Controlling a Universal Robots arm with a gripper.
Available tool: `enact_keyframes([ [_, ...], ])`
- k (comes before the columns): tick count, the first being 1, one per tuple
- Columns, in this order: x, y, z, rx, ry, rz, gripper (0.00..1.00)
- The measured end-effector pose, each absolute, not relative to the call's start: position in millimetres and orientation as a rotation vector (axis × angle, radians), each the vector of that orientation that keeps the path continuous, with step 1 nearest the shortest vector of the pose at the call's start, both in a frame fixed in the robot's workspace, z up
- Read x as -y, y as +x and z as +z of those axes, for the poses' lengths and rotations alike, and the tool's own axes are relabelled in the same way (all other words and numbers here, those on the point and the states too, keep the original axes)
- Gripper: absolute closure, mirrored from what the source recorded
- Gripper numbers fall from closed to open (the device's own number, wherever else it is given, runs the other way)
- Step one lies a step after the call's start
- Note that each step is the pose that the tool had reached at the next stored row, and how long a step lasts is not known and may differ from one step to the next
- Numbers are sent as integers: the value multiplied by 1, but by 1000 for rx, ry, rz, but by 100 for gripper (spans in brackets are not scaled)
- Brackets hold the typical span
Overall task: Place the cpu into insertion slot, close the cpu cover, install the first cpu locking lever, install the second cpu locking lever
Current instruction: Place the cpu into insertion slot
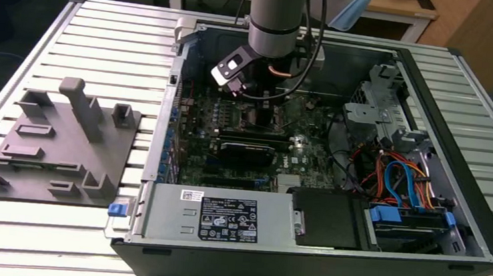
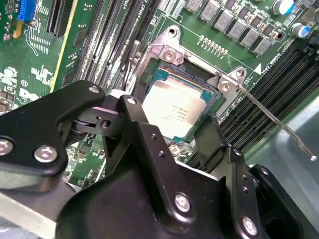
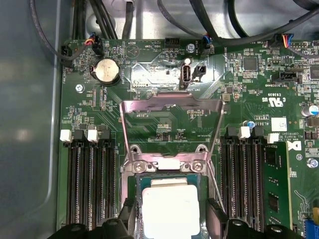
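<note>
Nine o'clock in the exterior view: grey fixture (image 1: 58, 142), lying on the slatted table (image 1: 104, 25). Centre through three o'clock: open case (image 1: 307, 264), with the green board (image 1: 229, 133) flat inside. Twelve o'clock: arm (image 1: 275, 13), reaching down into the case above the board. Six o'clock: power supply (image 1: 213, 215), set against the case's near wall. Between three and four o'clock: blue and orange cables (image 1: 399, 178), bunched along the case's side.

In both wrist views: cpu (image 2: 172, 107) (image 3: 171, 211) seated flat in the slot (image 2: 194, 74), silver top up. Gripper (image 2: 169, 117) (image 3: 172, 219) poised right over it, fingers (image 2: 209, 137) spread wider than the cpu, one on each side. Holds nothing; cannot tell whether the fingers touch the slot's rim.

In the first wrist view: cover (image 3: 172, 102) standing open, tipped back over the board on the side of the slot away from the gripper, between two banks of memory slots (image 3: 89, 184). Beyond the cover, a round battery (image 3: 106, 70).

In the second wrist view: thin lever (image 2: 269, 117), unlatched, slanting away from a corner of the slot.
</note>
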State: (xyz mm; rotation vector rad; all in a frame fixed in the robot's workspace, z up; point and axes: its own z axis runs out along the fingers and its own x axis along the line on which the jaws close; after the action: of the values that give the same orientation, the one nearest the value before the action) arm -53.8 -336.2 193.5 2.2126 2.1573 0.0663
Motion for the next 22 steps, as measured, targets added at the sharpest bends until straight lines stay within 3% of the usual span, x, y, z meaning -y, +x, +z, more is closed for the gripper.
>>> enact_keyframes([
  [17,335,-57,193,-2146,2229,70,34],
  [19,335,-57,193,-2146,2229,70,35],
  [22,335,-57,194,-2146,2229,69,47],
])
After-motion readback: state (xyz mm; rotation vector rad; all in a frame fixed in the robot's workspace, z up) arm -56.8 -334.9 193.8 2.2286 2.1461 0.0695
